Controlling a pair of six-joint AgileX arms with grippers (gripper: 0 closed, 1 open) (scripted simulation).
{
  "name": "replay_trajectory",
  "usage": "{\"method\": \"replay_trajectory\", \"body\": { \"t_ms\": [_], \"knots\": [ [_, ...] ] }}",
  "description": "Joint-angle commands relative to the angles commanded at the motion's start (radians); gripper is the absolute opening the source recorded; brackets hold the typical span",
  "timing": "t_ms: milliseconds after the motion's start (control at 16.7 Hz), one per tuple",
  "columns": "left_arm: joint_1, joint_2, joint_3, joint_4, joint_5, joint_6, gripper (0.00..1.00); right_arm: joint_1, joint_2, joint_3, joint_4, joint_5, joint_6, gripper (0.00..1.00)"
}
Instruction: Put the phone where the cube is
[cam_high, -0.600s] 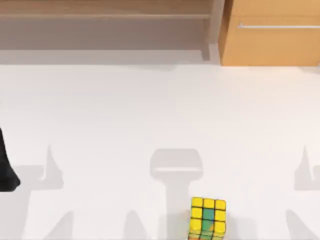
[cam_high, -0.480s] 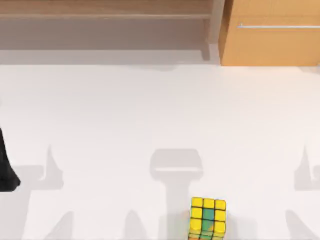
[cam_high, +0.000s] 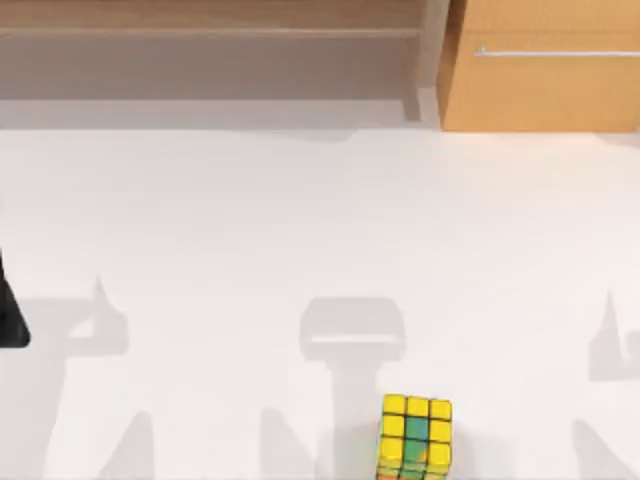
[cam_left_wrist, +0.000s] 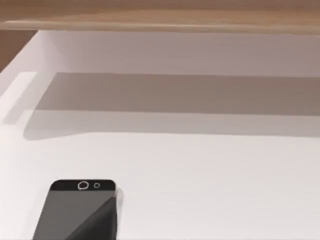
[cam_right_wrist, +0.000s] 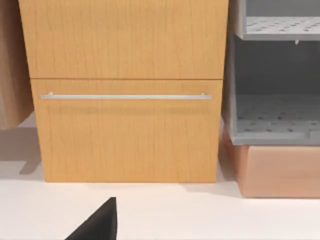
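The cube (cam_high: 415, 436), yellow tiles on top with a green centre column and orange lower down, stands on the white table near the front edge, right of centre. The phone (cam_left_wrist: 80, 212) lies flat on the table in the left wrist view, a dark slab with a pale side edge and two small circles at its far end. A black part of my left arm (cam_high: 10, 315) pokes in at the table's left edge, far from the cube. In the right wrist view a black part of my right arm (cam_right_wrist: 97, 224) rises at the lower edge.
A wooden shelf unit (cam_high: 210, 40) runs along the back left. An orange cabinet (cam_high: 545, 70) with a silver drawer handle (cam_right_wrist: 125, 96) stands at the back right, next to a grey perforated rack (cam_right_wrist: 275, 75). White table (cam_high: 300, 230) spreads between them and the cube.
The black part of my left arm has drawn up and toward the left edge, and its shadows have shifted with it. The cube has not moved.
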Motion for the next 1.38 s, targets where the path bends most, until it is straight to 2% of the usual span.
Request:
{"method": "replay_trajectory", "body": {
  "t_ms": [660, 1380],
  "knots": [
    [0.055, 0.63, 0.462, -0.238, 0.001, 0.008, 1.0, 0.0, 0.0, 0.0, 0.0, 0.0, 0.0, 1.0],
    [0.093, 1.212, 0.933, -0.476, 0.046, 0.061, 1.0, 0.0, 0.0, 0.0, 0.0, 0.0, 0.0, 1.0]
  ]
}}
